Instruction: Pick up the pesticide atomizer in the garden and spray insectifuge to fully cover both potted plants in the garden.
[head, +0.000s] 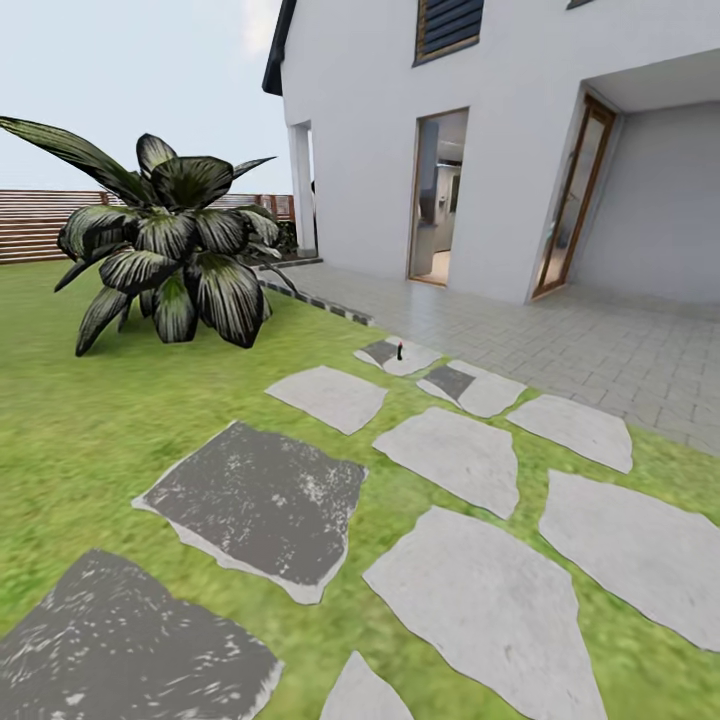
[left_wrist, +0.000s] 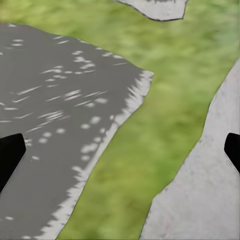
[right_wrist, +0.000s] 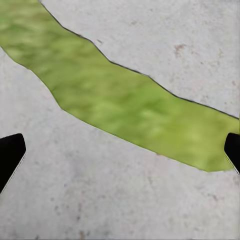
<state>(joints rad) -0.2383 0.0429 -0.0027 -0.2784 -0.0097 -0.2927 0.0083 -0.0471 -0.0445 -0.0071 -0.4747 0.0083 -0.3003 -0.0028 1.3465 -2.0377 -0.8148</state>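
- Tiny dark upright thing (head: 400, 350), possibly the pesticide atomizer, far ahead on a stepping stone (head: 398, 356); neither arm clearly nearer.
- Left gripper (left_wrist: 120, 150) and right gripper (right_wrist: 120, 150) spread wide, empty, facing the ground.

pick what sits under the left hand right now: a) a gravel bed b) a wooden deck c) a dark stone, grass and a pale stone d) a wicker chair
c: under the left hand lie a dark stone, a strip of grass and a pale stone.

Left fingers (left_wrist: 10, 155) black, blunt-tipped; right fingers (right_wrist: 10, 154) alike.
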